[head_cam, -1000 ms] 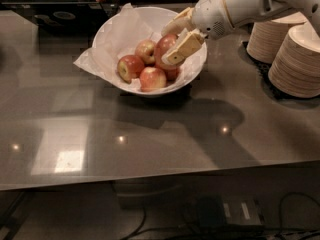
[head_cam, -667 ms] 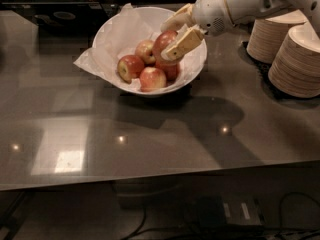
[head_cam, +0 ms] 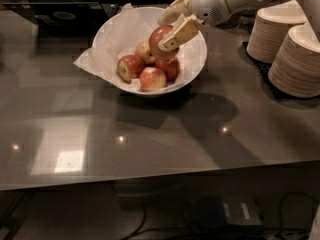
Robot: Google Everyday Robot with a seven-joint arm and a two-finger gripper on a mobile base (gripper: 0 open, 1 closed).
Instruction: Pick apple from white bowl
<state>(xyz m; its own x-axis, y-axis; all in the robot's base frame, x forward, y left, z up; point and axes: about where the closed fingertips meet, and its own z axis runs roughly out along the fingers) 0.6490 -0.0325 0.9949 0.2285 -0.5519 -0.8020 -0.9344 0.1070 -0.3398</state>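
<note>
My gripper is over the white bowl, reaching in from the bowl's far right side, and my two fingers are clamped on the apple, one pad on its upper side and one slanting across its front. I grip it across its width so that the round fruit sits wedged between the flat pads and cannot roll out. The apple hangs just above the middle of the bowl, raised over the four smaller apples that lie on the crinkled paper in the bowl's bottom. It looks free of them, though I cannot tell whether it brushes the one behind it. My wrist is tilted, which keeps my arm above the bowl's rim. By my reckoning the pick is nearly done: next I set the apple down on the others in the bowl and let go. The stacks of paper plates stand well to the right of the bowl, so I should rise before swinging that way.
</note>
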